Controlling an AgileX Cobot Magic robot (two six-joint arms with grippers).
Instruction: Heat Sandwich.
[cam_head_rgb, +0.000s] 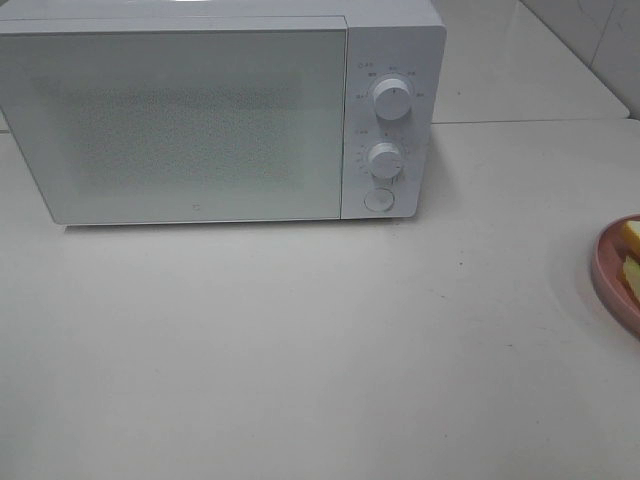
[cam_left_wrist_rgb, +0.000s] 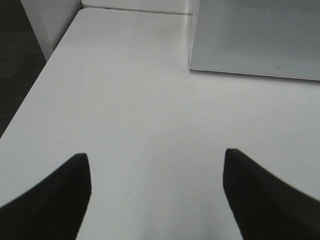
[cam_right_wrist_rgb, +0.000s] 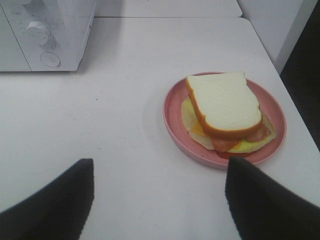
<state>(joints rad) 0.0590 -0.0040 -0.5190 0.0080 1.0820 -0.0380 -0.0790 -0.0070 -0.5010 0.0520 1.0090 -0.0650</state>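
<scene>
White table: shut microwave far left, sandwich on pink plate right, maybe bacon inside; left gripper and right gripper jaws apart, empty.

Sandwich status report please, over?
Both grippers open, empty. Sandwich on pink plate, untouched, right of microwave. Microwave door shut. Nothing in the way.

From up high the plate is getting chopped off by the right edge, so the sandwich is only showing as a yellow sliver. The microwave is running off the top and left edges, and the markings around its knobs are looking too tiny to read. Neither arm is showing there.
</scene>
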